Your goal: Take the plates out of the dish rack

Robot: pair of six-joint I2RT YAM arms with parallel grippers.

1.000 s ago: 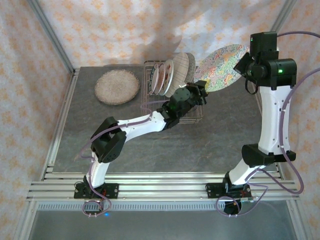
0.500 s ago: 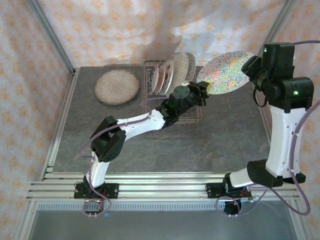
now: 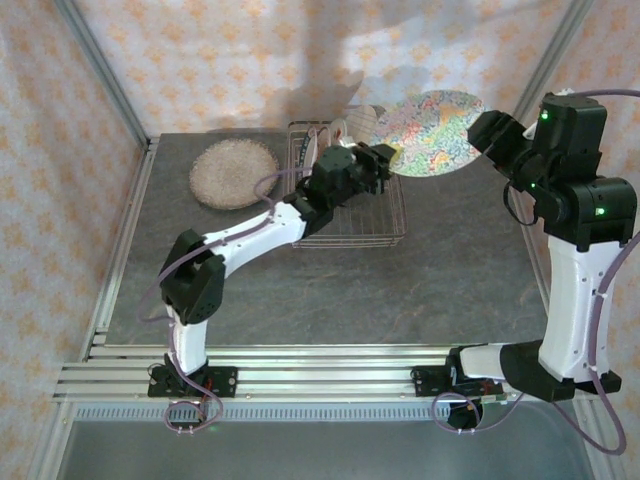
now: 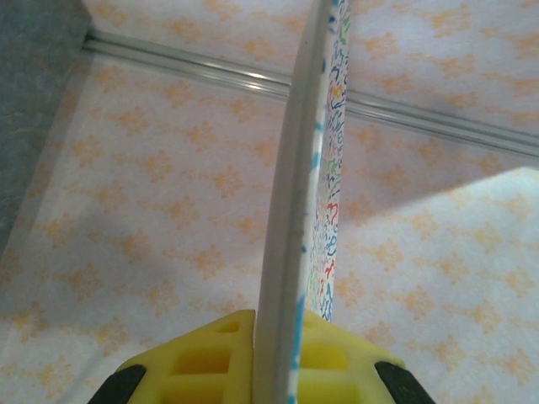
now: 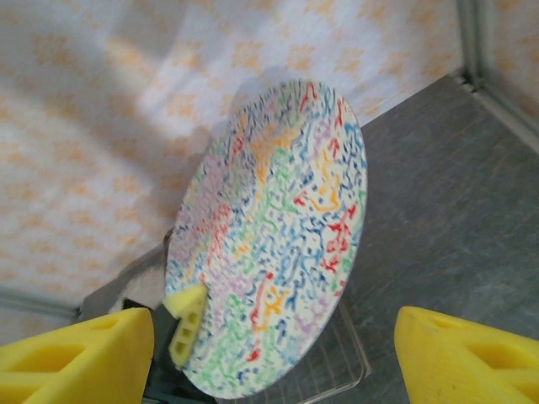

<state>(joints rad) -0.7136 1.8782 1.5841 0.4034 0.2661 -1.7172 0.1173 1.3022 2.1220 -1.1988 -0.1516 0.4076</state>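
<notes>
My left gripper (image 3: 385, 158) is shut on the lower left rim of the multicolour floral plate (image 3: 428, 133), holding it upright in the air above the back right of the dish rack (image 3: 345, 215). In the left wrist view the plate (image 4: 295, 210) stands edge-on between the yellow fingers (image 4: 202, 358). My right gripper (image 3: 490, 130) is open beside the plate's right rim. Its wrist view faces the plate (image 5: 278, 252) with its fingers (image 5: 76, 362) wide apart. A speckled plate (image 3: 233, 172) lies flat on the table at the left. More plates (image 3: 312, 150) stand in the rack, partly hidden by my left arm.
The table (image 3: 460, 260) is a grey slab with walls of patterned fabric round it. A metal frame post (image 3: 545, 60) stands at the back right corner, close to my right arm. The rack's wire floor (image 5: 349, 362) shows under the held plate.
My left gripper has carried the floral plate up and to the left over the rack. My right arm has swung outward to the right, its gripper staying by the plate's right rim.
</notes>
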